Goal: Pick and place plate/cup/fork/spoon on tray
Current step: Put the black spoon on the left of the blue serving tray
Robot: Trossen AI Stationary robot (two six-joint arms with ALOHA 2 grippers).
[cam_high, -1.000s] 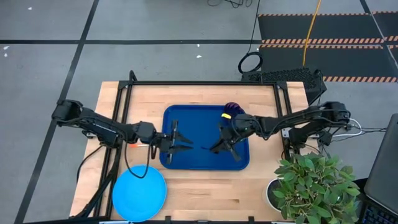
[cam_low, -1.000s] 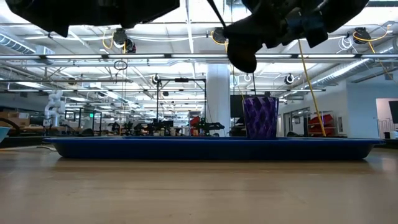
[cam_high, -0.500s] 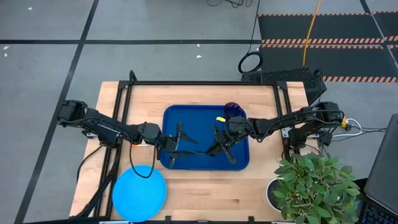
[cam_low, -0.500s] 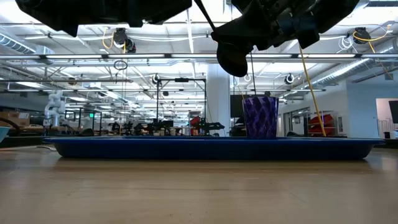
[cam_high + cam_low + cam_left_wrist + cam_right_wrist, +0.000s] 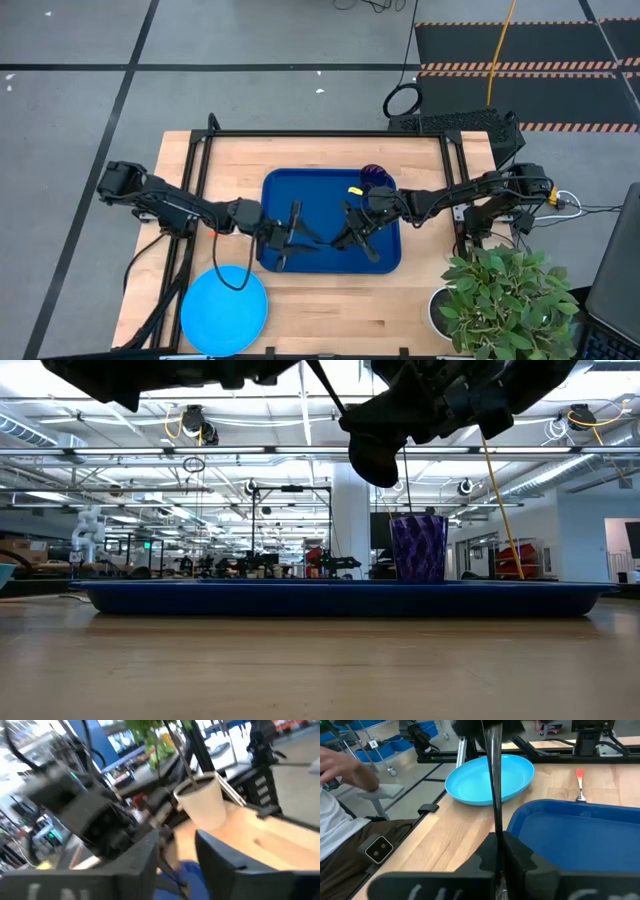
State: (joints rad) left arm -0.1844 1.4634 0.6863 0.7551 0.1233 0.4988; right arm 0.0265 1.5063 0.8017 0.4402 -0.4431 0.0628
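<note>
The dark-blue tray (image 5: 330,195) lies mid-table. The purple cup (image 5: 418,548) stands upright in its far right corner. My right gripper (image 5: 345,240) hovers over the tray, shut on the slim dark spoon (image 5: 492,785). The spoon reaches toward my left gripper (image 5: 312,240), which is open, its fingers (image 5: 145,855) beside the spoon's far end. I cannot tell whether they touch it. The sky-blue plate (image 5: 224,310) rests on the table near the front left. The fork (image 5: 579,784) lies on the wood beside the tray's left rim. My right gripper pinches one end of the spoon (image 5: 496,827) between its two fingers. The fingers come nearly level from the table's right side and lie along the spoon. The spoon sticks straight out ahead of them, lifted clear above the tray.
A potted plant (image 5: 500,295) stands at the table's near right corner. A black frame rail (image 5: 330,133) runs along the far edge. A person's hand and sleeve (image 5: 340,770) show beyond the table's front side. Bare wood lies in front of the tray.
My left gripper has moved over the tray toward the table's right edge, closing on the spoon's free end. My right gripper has stayed shut on the spoon, which remains lifted above the tray.
</note>
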